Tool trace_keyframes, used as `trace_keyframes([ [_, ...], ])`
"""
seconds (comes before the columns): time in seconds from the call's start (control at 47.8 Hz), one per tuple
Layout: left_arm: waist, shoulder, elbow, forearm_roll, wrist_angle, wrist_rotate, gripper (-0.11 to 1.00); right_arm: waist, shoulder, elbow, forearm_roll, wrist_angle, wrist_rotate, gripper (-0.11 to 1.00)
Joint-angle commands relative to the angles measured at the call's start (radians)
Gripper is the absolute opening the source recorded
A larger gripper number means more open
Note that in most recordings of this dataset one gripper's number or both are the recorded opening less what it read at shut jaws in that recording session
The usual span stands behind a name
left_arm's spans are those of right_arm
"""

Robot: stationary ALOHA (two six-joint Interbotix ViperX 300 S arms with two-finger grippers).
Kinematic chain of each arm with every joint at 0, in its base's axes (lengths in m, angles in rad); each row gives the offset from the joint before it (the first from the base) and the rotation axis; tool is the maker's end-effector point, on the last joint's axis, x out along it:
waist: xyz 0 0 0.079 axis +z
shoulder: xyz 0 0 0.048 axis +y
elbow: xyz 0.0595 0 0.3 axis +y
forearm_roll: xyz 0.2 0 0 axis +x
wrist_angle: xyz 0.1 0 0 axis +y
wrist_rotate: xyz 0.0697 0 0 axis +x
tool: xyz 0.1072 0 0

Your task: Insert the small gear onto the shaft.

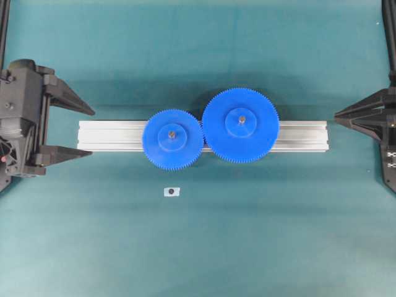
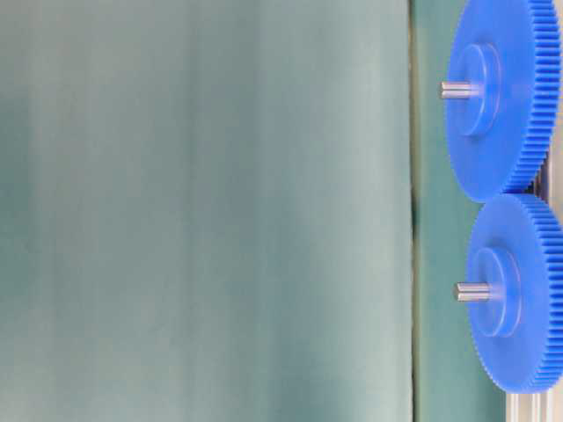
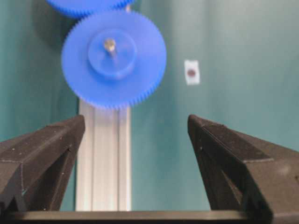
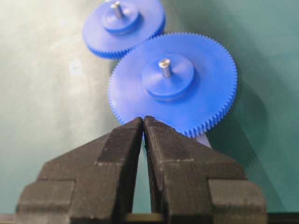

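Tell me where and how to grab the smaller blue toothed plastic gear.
Grip the smaller blue toothed plastic gear across its rim, at the two edges overhanging the silver aluminium rail, coming from above on its left in the overhead view. A metal pin fills the hub, and the larger blue gear meshes on its right.

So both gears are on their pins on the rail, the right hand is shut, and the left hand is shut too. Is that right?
Not quite. The left hand is open: the left wrist view shows its fingers spread wide apart. The rest holds: the small gear and the larger gear sit on their pins on the rail, and the right hand is shut.
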Motion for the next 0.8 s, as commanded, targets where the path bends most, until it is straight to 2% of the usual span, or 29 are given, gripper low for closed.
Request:
trace_keyframes([
  [0.0, -0.005, -0.012, -0.003, 0.002, -0.02, -0.002, 0.89, -0.005, 0.008, -0.011, 0.0, -0.011, 0.006, 0.17],
  [0.774, -0.005, -0.067, 0.029, 0.002, -0.049, -0.005, 0.89, -0.003, 0.006, -0.008, 0.0, -0.012, 0.006, 0.17],
])
